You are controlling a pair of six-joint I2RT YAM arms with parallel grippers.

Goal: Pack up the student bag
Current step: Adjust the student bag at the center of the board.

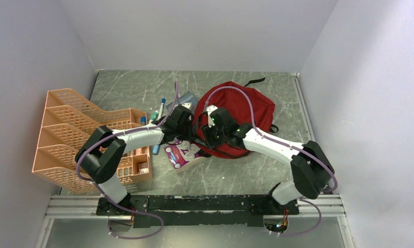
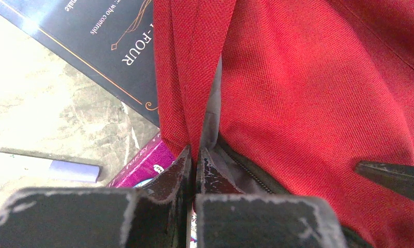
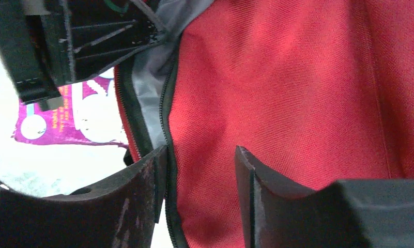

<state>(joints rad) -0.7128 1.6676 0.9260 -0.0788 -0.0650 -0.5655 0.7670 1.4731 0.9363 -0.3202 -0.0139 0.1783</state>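
The student bag (image 1: 246, 103), red fabric with a black zipper and grey lining, lies at the table's middle right. My left gripper (image 1: 194, 132) is at its left edge. In the left wrist view that gripper (image 2: 194, 155) is shut on a raised fold of the bag's (image 2: 308, 93) opening edge, red cloth and grey lining pinched between the pads. My right gripper (image 1: 207, 137) is just beside it. In the right wrist view it (image 3: 199, 155) stands open, its fingers on either side of the bag's (image 3: 287, 82) red cloth beside the zipper (image 3: 166, 119), with a gap on each side.
A purple package (image 1: 181, 154) lies on the table under the bag's left edge. A dark book (image 2: 106, 46) and a marker (image 2: 44, 168) lie to the left. An orange mesh organiser (image 1: 80, 134) stands at the far left, with pens (image 1: 161, 108) beside it.
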